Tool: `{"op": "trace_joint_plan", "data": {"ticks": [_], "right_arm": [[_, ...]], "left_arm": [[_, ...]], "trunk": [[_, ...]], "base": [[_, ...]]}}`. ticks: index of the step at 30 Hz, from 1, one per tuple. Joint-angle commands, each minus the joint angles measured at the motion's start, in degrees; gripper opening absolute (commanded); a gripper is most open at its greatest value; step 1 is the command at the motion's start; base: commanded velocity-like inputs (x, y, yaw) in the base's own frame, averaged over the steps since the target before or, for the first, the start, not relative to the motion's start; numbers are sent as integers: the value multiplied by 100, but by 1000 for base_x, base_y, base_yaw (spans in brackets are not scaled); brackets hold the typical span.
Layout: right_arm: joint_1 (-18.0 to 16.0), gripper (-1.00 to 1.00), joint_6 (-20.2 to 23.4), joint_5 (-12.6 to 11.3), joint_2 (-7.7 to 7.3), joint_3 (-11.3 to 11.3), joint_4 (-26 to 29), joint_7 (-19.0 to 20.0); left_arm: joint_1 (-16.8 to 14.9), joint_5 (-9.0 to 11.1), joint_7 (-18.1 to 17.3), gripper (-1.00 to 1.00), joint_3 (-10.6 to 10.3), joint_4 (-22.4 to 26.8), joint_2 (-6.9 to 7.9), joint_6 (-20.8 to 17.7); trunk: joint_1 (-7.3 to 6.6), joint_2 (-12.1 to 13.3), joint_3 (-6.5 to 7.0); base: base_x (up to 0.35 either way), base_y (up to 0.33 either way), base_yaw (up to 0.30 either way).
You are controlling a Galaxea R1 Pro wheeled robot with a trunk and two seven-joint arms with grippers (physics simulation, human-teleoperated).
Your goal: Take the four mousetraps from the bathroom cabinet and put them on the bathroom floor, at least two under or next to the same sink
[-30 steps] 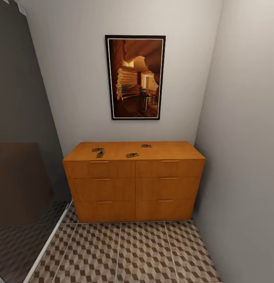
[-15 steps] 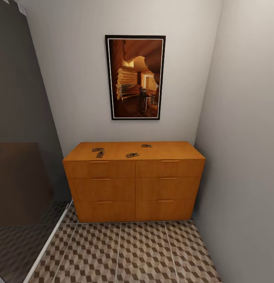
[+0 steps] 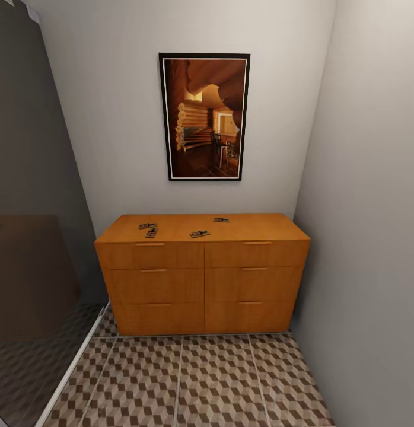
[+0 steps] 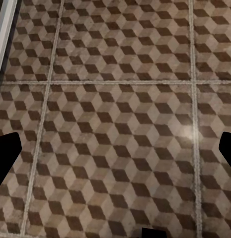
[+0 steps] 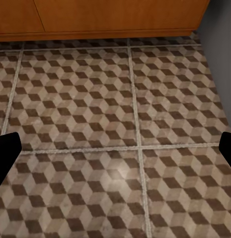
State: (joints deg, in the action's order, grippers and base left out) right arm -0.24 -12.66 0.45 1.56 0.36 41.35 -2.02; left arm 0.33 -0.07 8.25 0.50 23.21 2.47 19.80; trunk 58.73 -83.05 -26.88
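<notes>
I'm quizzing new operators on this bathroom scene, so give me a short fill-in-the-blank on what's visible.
1. ____ mousetraps lie on the cabinet.
2. Every cabinet drawer is ____.
3. A framed ____ hangs on the wall above the cabinet.
4. The floor tiles show a ____ pattern.

Missing words: four; closed; picture; cube

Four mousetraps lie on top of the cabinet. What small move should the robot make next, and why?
Probably roll closer to the cabinet. The mousetraps lie on its top, well ahead, with bare bathroom floor between, and both wrist cameras face floor tiles, so no arm is raised toward them yet.
</notes>
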Motion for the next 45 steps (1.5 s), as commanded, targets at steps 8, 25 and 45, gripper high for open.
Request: {"op": "trace_joint_plan", "data": {"ticks": [8, 25, 45], "right_arm": [[-4, 100, 29, 15, -19, -23, 241, -183], [-31, 100, 1724, 269, -61, -29, 2618, -670], [-695, 100, 3285, 280, -131, -36, 4080, -674]], "left_arm": [[2, -1, 10, 100, 3, 5, -1, 7], [2, 8, 9, 100, 3, -1, -1, 7], [2, 8, 10, 100, 3, -1, -1, 7]], "trunk": [[0, -3, -5], [0, -3, -5], [0, -3, -5]], "base": [[0, 0, 0], [0, 0, 0], [0, 0, 0]]}}
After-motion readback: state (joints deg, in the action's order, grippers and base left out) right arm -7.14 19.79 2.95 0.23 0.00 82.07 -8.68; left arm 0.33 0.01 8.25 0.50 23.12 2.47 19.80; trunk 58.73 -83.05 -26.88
